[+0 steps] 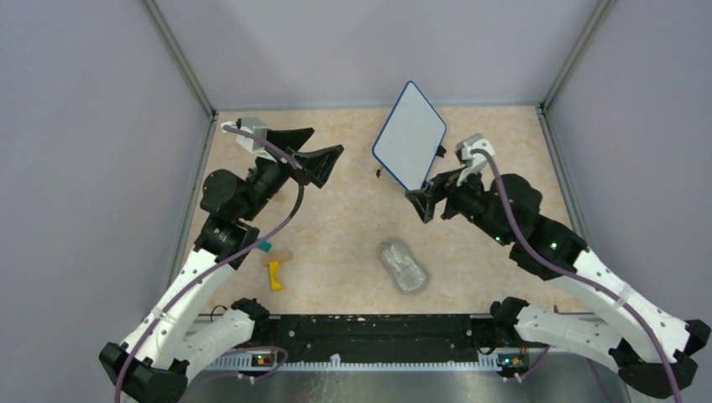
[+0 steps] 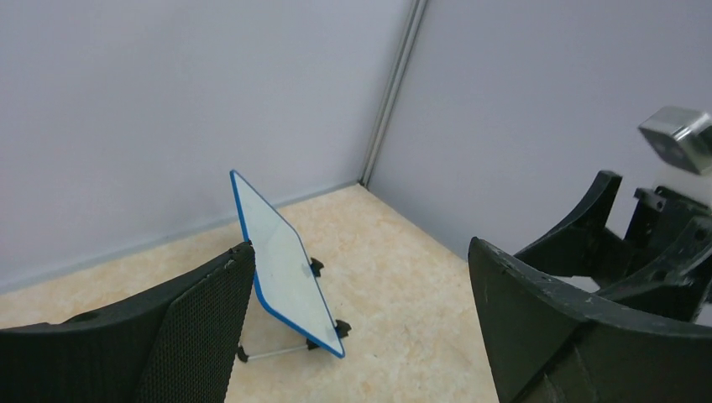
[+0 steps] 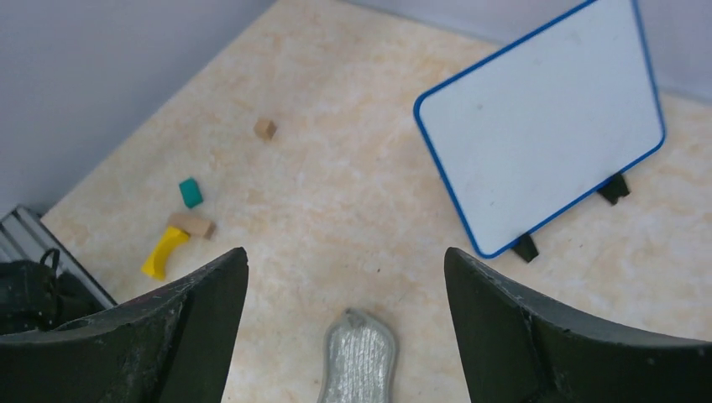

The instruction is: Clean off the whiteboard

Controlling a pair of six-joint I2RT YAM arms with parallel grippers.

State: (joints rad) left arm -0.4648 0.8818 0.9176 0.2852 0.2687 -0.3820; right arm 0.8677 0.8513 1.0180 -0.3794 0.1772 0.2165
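The whiteboard (image 1: 409, 134) has a blue rim and stands tilted on black feet at the back, right of centre. Its face shows no marks. It also shows in the left wrist view (image 2: 285, 264) and the right wrist view (image 3: 541, 126). A grey ribbed eraser cloth (image 1: 403, 265) lies flat near the front centre, and shows in the right wrist view (image 3: 359, 361). My left gripper (image 1: 326, 144) is open and empty, raised left of the board (image 2: 361, 248). My right gripper (image 1: 426, 197) is open and empty, just below the board and above the cloth (image 3: 344, 252).
A yellow arch block (image 1: 274, 275), a green block (image 1: 265, 248) and a tan block (image 1: 284, 254) lie at the front left. A small tan cube (image 3: 265, 128) lies further back. Grey walls close in the back and both sides. A black rail (image 1: 369, 327) runs along the near edge.
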